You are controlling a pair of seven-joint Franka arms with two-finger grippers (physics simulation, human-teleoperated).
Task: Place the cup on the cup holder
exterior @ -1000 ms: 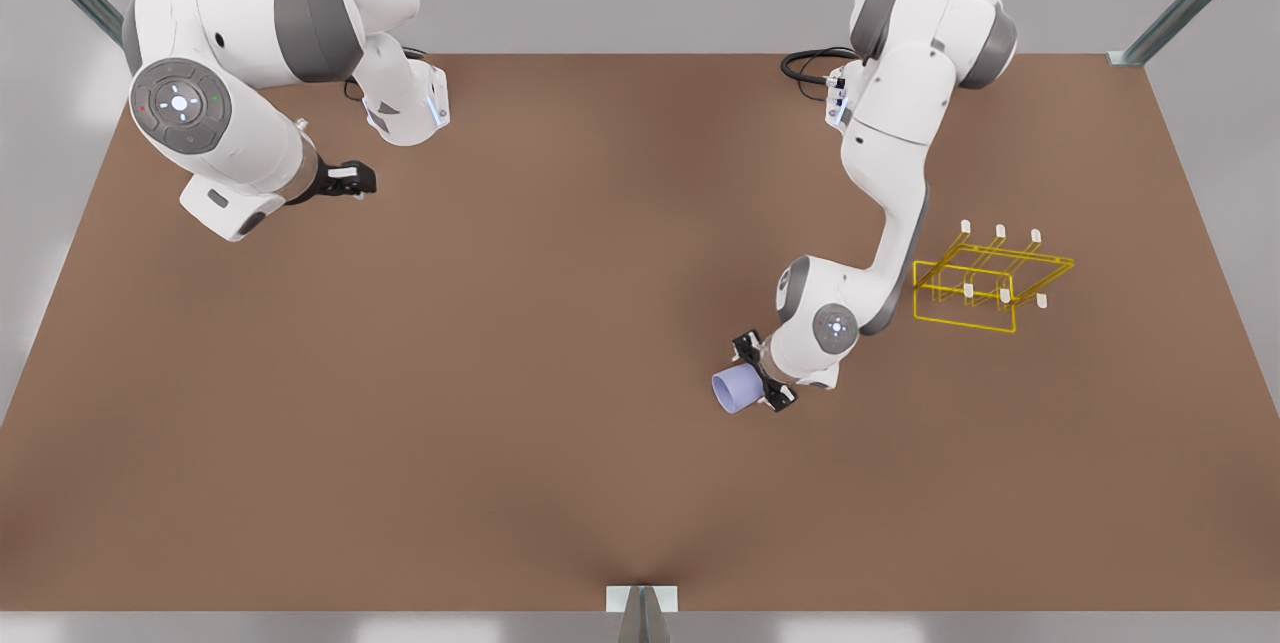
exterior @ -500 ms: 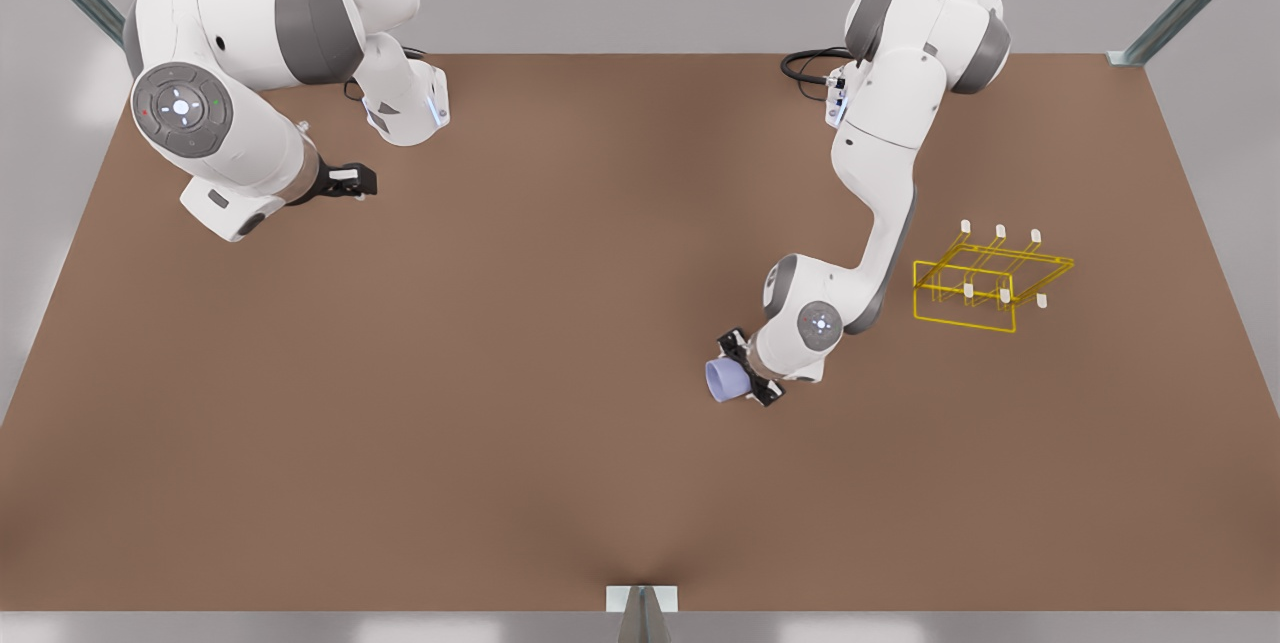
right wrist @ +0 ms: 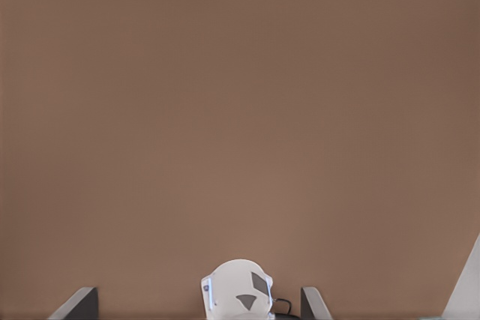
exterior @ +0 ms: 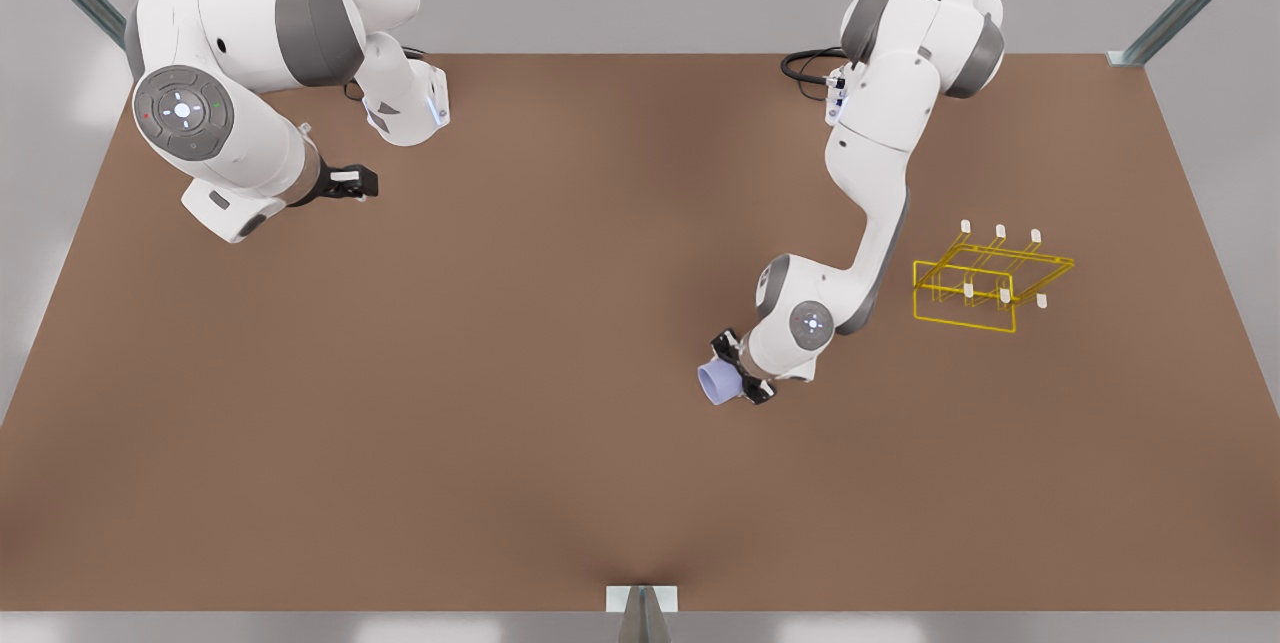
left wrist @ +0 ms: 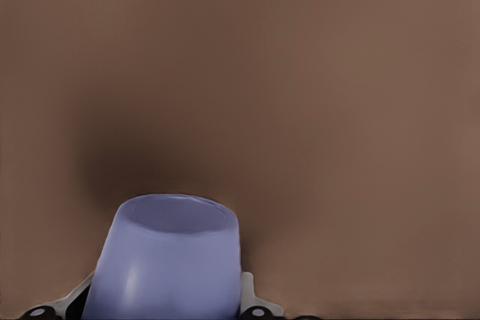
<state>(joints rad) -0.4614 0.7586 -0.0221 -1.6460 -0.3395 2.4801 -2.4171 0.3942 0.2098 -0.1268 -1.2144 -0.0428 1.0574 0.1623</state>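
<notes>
Now the left gripper [exterior: 741,380] is pinching the cup [exterior: 718,384] between its fingers, on the front view's right side of the brown counter [exterior: 560,343]. From the left wrist view the cup [left wrist: 166,260] is sitting between the two fingers with its open mouth pointing away from the wrist. Well apart, toward the front view's right, the yellow cup holder [exterior: 985,280] is standing on the counter. Over at the front view's left, the right gripper [exterior: 350,182] is waiting, fingers spread in the right wrist view.

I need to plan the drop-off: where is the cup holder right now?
The yellow wire cup holder stands on the brown table at the front view's right, apart from the left gripper that holds the cup.
</notes>
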